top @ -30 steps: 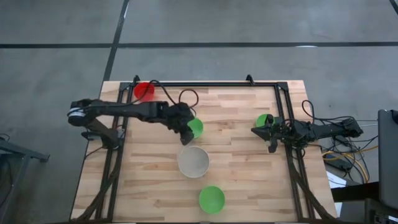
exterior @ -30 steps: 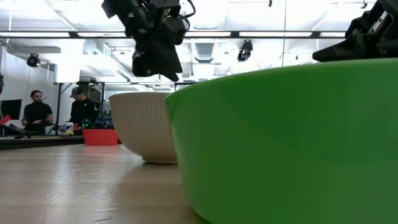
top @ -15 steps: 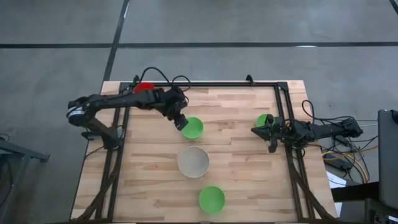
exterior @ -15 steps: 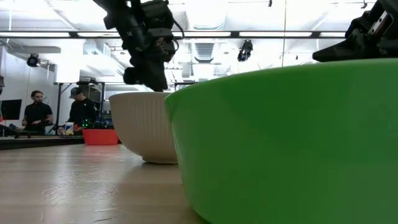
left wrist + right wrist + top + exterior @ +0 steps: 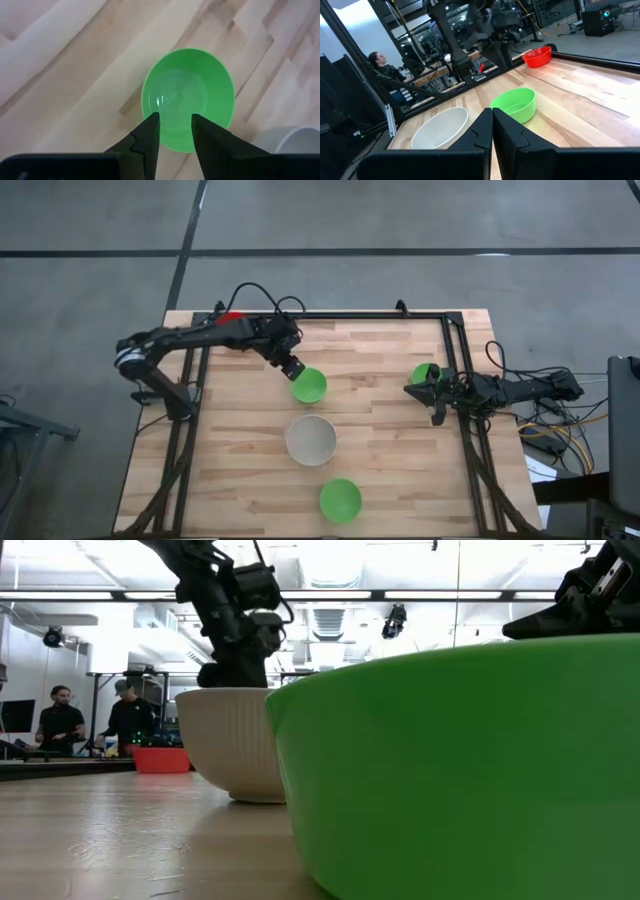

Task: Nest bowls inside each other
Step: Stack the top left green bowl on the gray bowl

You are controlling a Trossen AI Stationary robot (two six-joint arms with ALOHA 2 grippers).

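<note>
While no bowl sits inside another yet, the left fingers (image 5: 172,131) hover parted and empty over a green bowl (image 5: 309,385) beyond the white bowl (image 5: 311,440); the right fingers (image 5: 412,391) wait closed and empty at the counter's (image 5: 380,470) right edge.

My left gripper (image 5: 291,367) hangs over the worktop (image 5: 380,470) toward its far left part, just beside a bowl (image 5: 309,385) standing alone near the middle. Nearer the front edge sits a larger bowl (image 5: 311,439), and another bowl (image 5: 340,499) lies by the front edge. One bowl (image 5: 231,319) is at the far left corner. My right gripper (image 5: 412,390) waits by the right edge, a bowl (image 5: 424,372) just beside it.
</note>
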